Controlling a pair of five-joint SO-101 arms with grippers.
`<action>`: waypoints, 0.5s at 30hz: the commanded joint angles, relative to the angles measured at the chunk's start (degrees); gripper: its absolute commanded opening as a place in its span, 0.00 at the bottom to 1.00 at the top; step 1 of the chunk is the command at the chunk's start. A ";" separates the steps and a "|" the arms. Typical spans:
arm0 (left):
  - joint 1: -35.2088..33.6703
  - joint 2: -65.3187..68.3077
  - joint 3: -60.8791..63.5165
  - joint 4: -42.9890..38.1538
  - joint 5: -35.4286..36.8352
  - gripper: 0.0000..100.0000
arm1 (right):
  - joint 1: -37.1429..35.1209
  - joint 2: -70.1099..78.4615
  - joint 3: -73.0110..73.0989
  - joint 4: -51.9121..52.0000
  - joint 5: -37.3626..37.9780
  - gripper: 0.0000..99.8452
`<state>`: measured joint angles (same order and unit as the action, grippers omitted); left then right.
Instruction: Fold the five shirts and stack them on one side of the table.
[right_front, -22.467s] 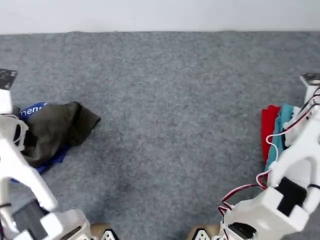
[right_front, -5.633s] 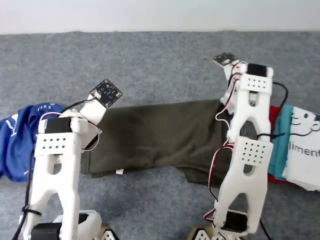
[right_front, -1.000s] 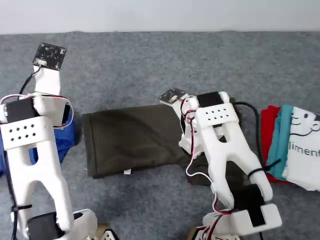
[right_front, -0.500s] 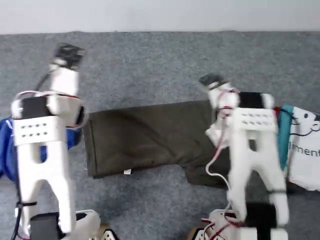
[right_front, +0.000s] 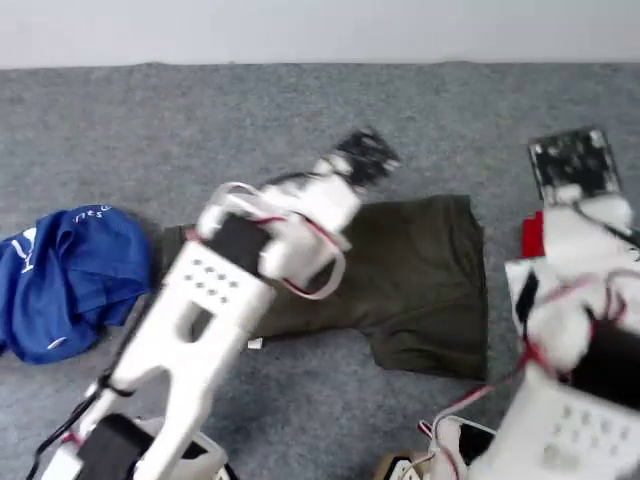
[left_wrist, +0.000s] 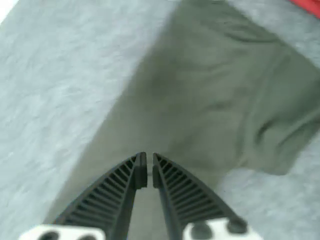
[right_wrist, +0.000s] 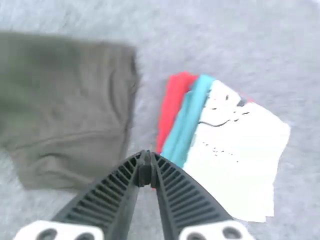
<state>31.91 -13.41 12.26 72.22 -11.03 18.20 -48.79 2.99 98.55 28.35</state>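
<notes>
Left pincer (left_wrist: 147, 170): fingers nearly together, thin slit between them, nothing held; hangs over olive shirt (left_wrist: 215, 95). Right pincer (right_wrist: 145, 172): tips pressed together, empty, above gap between olive shirt and stack. Olive shirt lies flat mid-tabletop (right_front: 300, 110). Stack just beside it: red shirt (right_wrist: 172, 107) lowest, teal shirt (right_wrist: 187, 127) next, white shirt (right_wrist: 240, 160) on top. Blue shirt (right_front: 70, 275) crumpled at olive shirt's opposite side.

The table cover (right_front: 300, 110) is seen as rough, matt grey felt. The olive shirt (right_front: 420, 270), the blue shirt (right_front: 70, 275) and the folded shirts (right_wrist: 225, 150) are made of soft, matt cloth. Smooth white plastic is shown on the left arm (right_front: 200, 290), and ribbed black plastic on the left gripper (left_wrist: 148, 162) and the right gripper (right_wrist: 146, 160).
</notes>
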 joint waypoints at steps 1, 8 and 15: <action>6.77 3.96 -0.57 -3.78 2.64 0.03 | 3.30 -6.46 -2.64 0.22 0.44 0.01; 17.05 12.66 -0.57 -7.47 2.81 0.01 | 6.02 -12.26 -2.37 0.31 0.44 0.01; 22.07 19.78 -0.57 -10.64 2.46 0.02 | 6.02 -14.29 -2.37 0.40 0.53 0.01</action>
<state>52.57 5.32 12.26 63.69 -8.66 23.65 -62.68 2.81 98.64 28.35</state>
